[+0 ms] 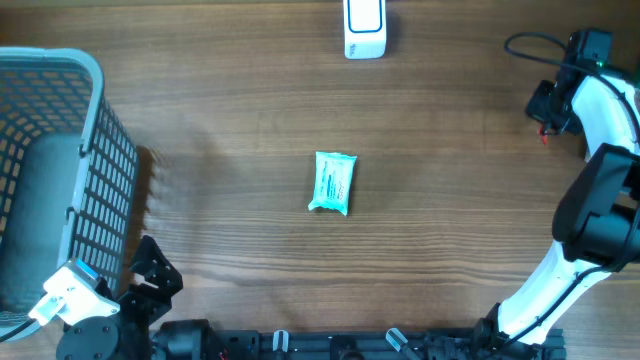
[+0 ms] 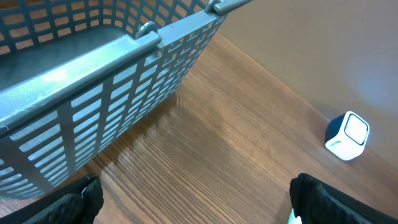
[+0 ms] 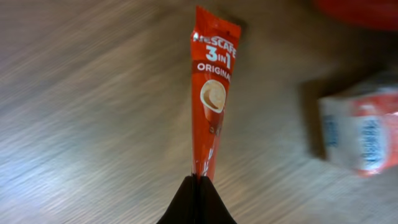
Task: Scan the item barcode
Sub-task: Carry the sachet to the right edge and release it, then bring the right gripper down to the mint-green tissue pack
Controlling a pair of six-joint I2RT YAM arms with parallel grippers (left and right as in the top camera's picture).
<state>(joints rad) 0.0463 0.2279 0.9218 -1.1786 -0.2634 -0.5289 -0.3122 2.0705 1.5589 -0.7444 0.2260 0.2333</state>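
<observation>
My right gripper [image 3: 198,182] is shut on the bottom end of a red Nescafé 3-in-1 coffee sachet [image 3: 211,93], which sticks out above the wooden table. In the overhead view this gripper [image 1: 546,112] is at the far right, well right of the white and blue scanner [image 1: 364,28] at the back edge; only a sliver of red shows below it. The scanner [image 2: 348,135] also shows in the left wrist view. No barcode shows on the sachet. My left gripper [image 1: 152,274] is at the front left, open [image 2: 199,208] with nothing between its fingers.
A teal packet [image 1: 333,182] lies mid-table. A grey mesh basket [image 1: 95,160] stands at the left, close beside the left gripper [image 2: 124,81]. In the right wrist view a red and white carton [image 3: 364,134] lies to the right, and a red object [image 3: 360,11] at the top.
</observation>
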